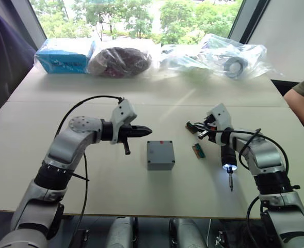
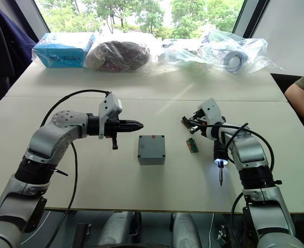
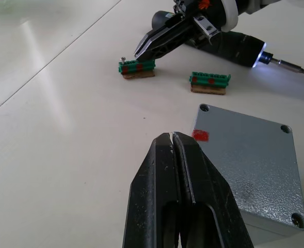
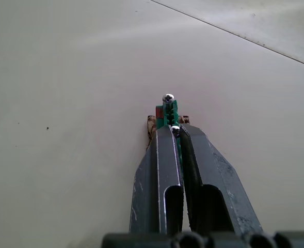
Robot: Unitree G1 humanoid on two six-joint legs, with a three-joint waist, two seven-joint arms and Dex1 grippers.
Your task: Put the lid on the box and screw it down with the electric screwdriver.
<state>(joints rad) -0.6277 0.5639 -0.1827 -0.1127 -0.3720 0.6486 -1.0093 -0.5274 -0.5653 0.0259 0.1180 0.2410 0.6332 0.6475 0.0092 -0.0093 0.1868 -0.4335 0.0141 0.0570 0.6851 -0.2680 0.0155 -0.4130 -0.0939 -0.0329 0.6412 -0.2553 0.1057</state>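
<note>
The grey box [image 1: 160, 165] stands mid-table with the flat grey lid [image 1: 160, 151] lying on top, screw holes at its corners and a red mark at its far edge. My left gripper [image 1: 147, 131] hovers just left of it, shut and empty. My right gripper [image 1: 191, 127] is to the right of the box, its tips down on a small green connector [image 4: 168, 111]. It is shut on a small screw [image 4: 175, 129] there. The black electric screwdriver [image 1: 227, 155] lies on the table under my right wrist, its white light on and its bit [image 1: 230, 183] pointing toward the near edge.
A second green connector [image 1: 198, 150] lies between the box and the screwdriver. Along the far edge are a blue packet [image 1: 64, 58], a bag of dark material [image 1: 121, 61] and clear plastic bags [image 1: 229, 59]. A person's arm [image 1: 302, 101] rests at the right edge.
</note>
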